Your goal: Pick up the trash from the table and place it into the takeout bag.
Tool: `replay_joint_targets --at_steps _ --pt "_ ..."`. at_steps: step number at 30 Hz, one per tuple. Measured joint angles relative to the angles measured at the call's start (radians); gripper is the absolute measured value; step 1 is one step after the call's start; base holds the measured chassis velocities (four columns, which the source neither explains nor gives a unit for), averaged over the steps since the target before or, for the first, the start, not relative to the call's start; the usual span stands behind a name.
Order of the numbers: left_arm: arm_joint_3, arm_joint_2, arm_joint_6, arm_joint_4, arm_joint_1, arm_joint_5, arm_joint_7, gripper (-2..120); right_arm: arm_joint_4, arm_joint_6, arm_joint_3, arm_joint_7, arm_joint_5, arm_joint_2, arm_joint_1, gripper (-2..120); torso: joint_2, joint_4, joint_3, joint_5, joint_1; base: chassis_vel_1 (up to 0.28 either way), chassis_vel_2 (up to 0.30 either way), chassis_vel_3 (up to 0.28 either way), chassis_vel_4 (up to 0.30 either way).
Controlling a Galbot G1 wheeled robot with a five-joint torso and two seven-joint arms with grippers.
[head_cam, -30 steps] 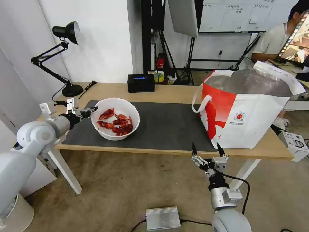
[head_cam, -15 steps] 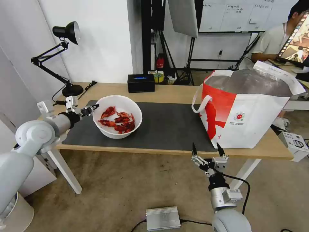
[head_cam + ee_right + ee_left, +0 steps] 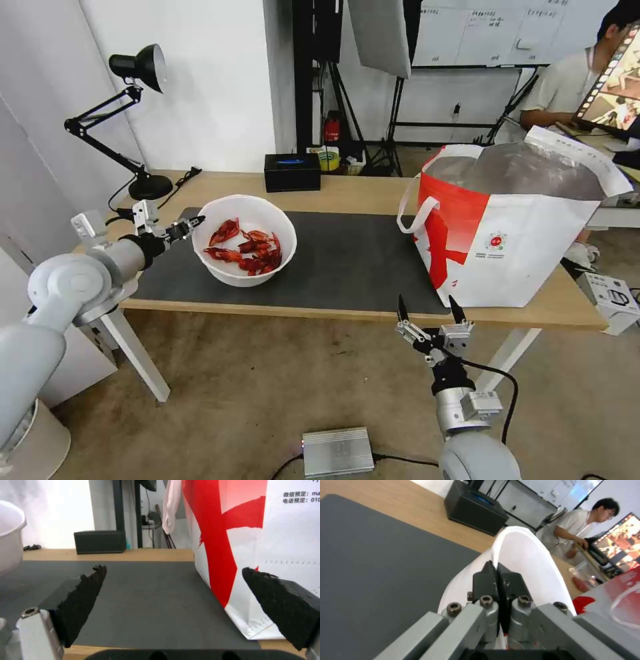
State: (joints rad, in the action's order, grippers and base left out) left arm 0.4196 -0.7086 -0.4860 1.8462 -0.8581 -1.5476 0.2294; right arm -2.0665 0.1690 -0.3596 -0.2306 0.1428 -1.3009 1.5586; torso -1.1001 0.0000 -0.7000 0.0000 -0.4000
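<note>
We have the bowl (image 3: 245,240) of red shells pinched by its rim in our left end effector (image 3: 193,225), fingers clamped narrow on the near-left edge, as the left wrist view shows (image 3: 498,580). The bowl looks slightly tilted over the dark mat (image 3: 347,257) on the counter (image 3: 360,187); whether its base touches the mat we cannot tell. We judge this the carry step: next the bowl must be taken rightward, well across the mat, and over the open top of the takeout bag (image 3: 513,227), staying level enough that no shells spill. Our right end effector (image 3: 430,312) waits wide open just in front of the counter's front edge, near the bag's lower corner.
</note>
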Motion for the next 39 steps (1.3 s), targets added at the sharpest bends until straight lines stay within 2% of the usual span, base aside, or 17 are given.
replay_joint_targets --at_steps 6,16,22,33,35,39 --pt "-0.019 -0.020 0.008 0.059 0.029 -0.048 0.047 0 0.000 0.000 0.000 0.000 0.000 0.000 0.000 100 0.000 0.0000 0.000 0.0000 0.000 0.000 0.000 0.000 0.000" --pt "-0.112 -0.063 0.014 0.081 0.140 -0.068 0.083 0 0.000 0.000 0.000 0.000 0.000 0.000 0.000 100 0.000 -0.0001 0.000 -0.0001 0.000 0.000 0.000 0.000 0.000" --pt "-0.168 -0.095 0.014 0.079 0.219 -0.074 0.086 0 0.000 0.000 0.000 0.000 0.000 0.000 0.000 100 0.000 -0.0001 0.000 0.0000 0.000 0.000 0.000 0.000 0.000" --pt "-0.246 -0.115 0.015 0.055 0.357 -0.121 0.104 0 0.000 0.000 0.000 0.000 0.000 0.000 0.000 100 0.000 0.0000 0.000 0.0001 0.000 0.000 0.000 0.000 0.000" --pt "-0.300 -0.131 0.016 0.029 0.439 -0.133 0.112 0 0.000 0.000 0.000 0.000 0.000 0.000 0.000 100 0.000 -0.0001 0.000 0.0001 0.000 0.000 0.000 0.000 0.000" --pt "-0.333 -0.149 0.016 0.005 0.492 -0.138 0.113 0 0.000 0.000 0.000 0.000 0.000 0.000 0.000 100 0.000 0.0000 0.000 0.0000 0.000 0.000 0.000 0.000 0.000"
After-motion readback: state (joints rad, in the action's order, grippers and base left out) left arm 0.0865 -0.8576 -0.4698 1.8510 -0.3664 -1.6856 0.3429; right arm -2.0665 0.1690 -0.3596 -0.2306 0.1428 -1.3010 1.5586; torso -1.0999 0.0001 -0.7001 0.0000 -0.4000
